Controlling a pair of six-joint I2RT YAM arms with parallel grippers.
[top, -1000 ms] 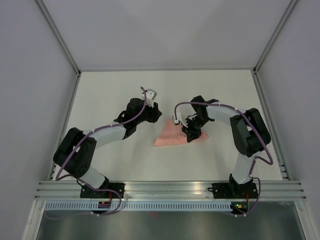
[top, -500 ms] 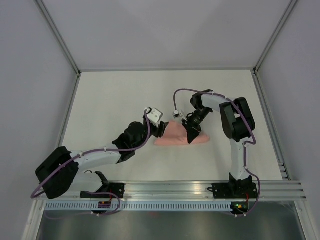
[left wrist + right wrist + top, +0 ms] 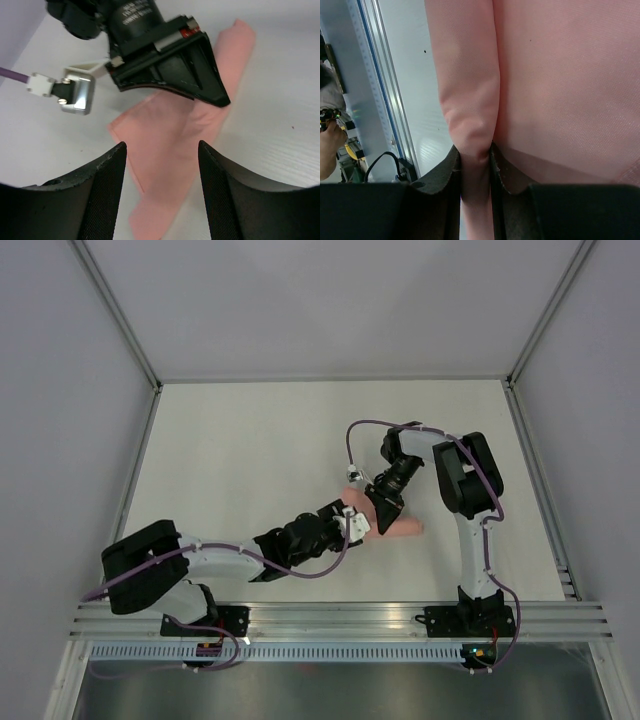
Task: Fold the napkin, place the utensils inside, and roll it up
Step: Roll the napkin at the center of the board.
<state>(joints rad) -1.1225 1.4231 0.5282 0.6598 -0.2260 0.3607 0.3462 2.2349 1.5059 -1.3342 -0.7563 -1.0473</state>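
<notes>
The pale pink napkin (image 3: 400,526) lies bunched into a narrow strip on the white table, just right of centre. My right gripper (image 3: 384,510) reaches down onto it from behind. In the right wrist view it (image 3: 476,152) is shut on a rolled fold of the napkin (image 3: 550,75). My left gripper (image 3: 357,524) lies low at the strip's left end. It (image 3: 162,146) is open, with the napkin (image 3: 170,150) on the table between its fingers (image 3: 107,190) and untouched by them. The right gripper's black body (image 3: 170,60) presses on the cloth just beyond. No utensils are in view.
The aluminium rail (image 3: 340,616) with both arm bases runs along the near edge, and also shows as the rail (image 3: 375,75) in the right wrist view. Grey walls close the table on three sides. A white camera block (image 3: 75,92) with a purple cable hangs beside the right gripper.
My left arm has swung from the far left of the napkin down to its near-left end, and its jaws have widened. The napkin has drawn into a narrower strip. The right gripper keeps its grip.
</notes>
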